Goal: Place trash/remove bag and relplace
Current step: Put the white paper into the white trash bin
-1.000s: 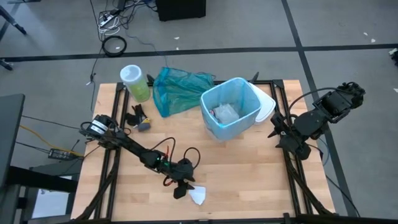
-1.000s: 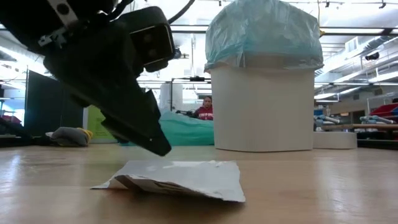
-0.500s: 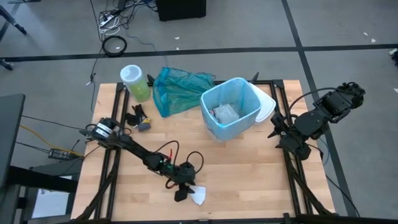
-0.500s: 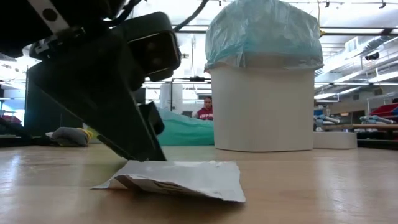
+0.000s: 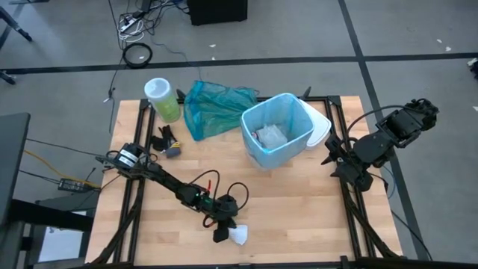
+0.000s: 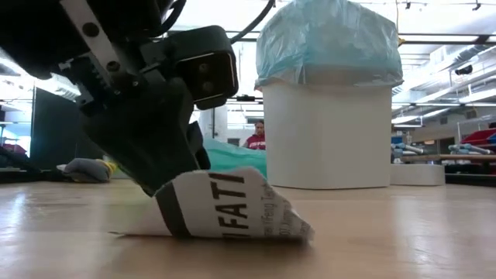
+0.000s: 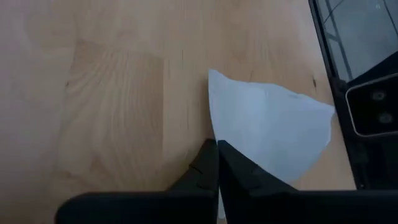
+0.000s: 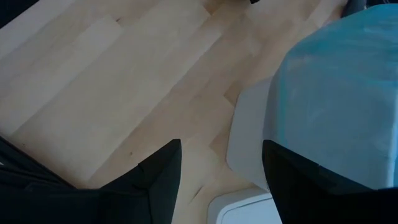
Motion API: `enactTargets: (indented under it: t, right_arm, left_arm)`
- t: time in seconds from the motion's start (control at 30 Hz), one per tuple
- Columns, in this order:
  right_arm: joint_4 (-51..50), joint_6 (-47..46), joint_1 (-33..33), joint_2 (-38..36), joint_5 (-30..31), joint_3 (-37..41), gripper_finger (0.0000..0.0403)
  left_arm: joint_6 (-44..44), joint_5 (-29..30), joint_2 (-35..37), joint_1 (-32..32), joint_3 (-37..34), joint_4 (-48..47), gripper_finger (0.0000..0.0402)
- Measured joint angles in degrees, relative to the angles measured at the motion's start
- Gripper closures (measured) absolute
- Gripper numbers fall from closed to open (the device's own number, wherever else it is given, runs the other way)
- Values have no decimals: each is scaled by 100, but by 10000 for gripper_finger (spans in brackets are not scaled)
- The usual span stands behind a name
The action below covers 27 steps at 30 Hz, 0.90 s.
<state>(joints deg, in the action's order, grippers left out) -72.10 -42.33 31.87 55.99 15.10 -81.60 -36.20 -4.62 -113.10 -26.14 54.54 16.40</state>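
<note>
In left hand [image 7: 217, 163]: paper scrap [image 7: 267, 134]

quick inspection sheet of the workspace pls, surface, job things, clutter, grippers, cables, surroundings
surface: light wooden table on a dark frame.
job's things: white bin lined with the light blue bag, scraps inside; one white printed paper scrap near the front edge, one edge lifted off the wood.
clutter: teal-green plastic bag, green lidded container, small dark items, all at the back left.
grippers: left gripper shut on the paper scrap; right gripper open, beside the bin at the right edge.
cables: red and black wires along the left arm; coiled cables on the floor.
surroundings: grey floor; a person seated far behind the table.
</note>
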Motion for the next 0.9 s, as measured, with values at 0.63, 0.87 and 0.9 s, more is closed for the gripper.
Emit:
enactTargets:
  t: [0.63,0.87,0.9]
  right_arm:
    - [26,174,0,-126,-283,0,192]
    - [86,338,0,-183,-71,0,192]
    - [84,361,0,-188,-17,0,192]
  left_arm:
    - [260,331,1808,497,763,-2351,400]
    - [391,1589,3159,975,753,-2195,401]
    - [489,1777,3324,1033,753,-2062,401]
